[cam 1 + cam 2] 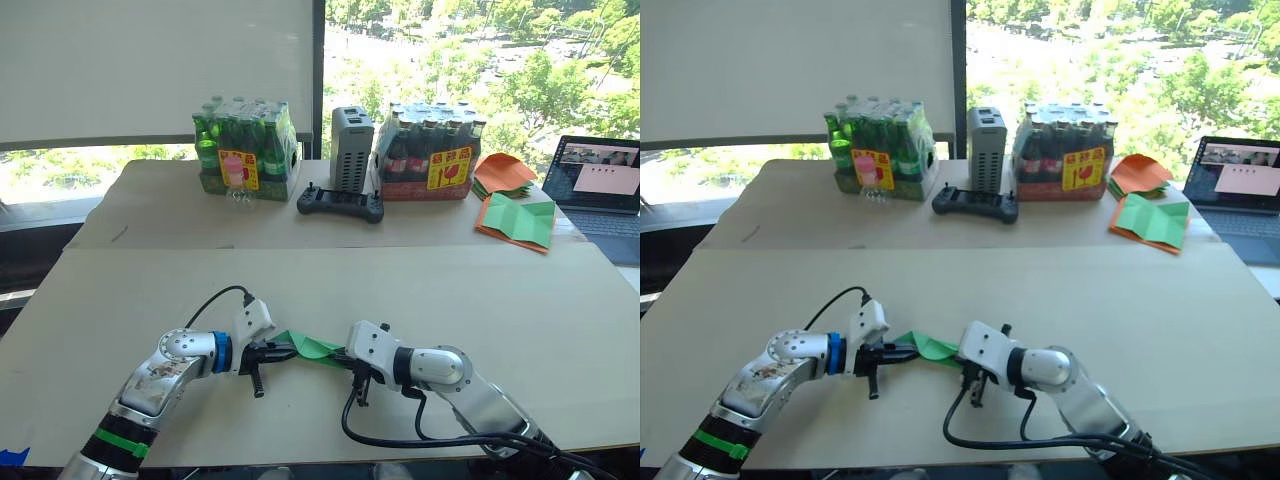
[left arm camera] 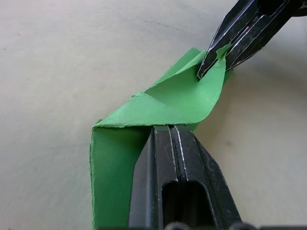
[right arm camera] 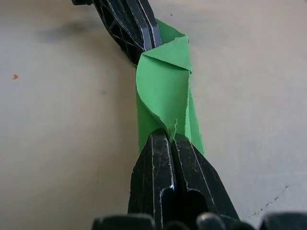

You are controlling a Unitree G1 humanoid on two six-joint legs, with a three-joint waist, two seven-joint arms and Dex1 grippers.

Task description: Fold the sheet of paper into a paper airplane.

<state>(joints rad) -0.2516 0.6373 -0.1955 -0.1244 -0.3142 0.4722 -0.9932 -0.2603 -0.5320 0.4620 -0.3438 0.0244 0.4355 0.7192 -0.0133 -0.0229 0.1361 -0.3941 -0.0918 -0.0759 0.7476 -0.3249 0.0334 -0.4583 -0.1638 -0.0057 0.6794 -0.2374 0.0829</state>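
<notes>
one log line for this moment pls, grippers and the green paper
left gripper: shut on sheet of paper | right gripper: shut on other end | paper: partly folded, held between them over table

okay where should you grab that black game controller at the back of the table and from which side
Grip the black game controller across its slim middle bar, coming from above. It lies flat with bulkier handles at both ends, and the gray box and bottle packs behind it crowd a rear approach.
</notes>
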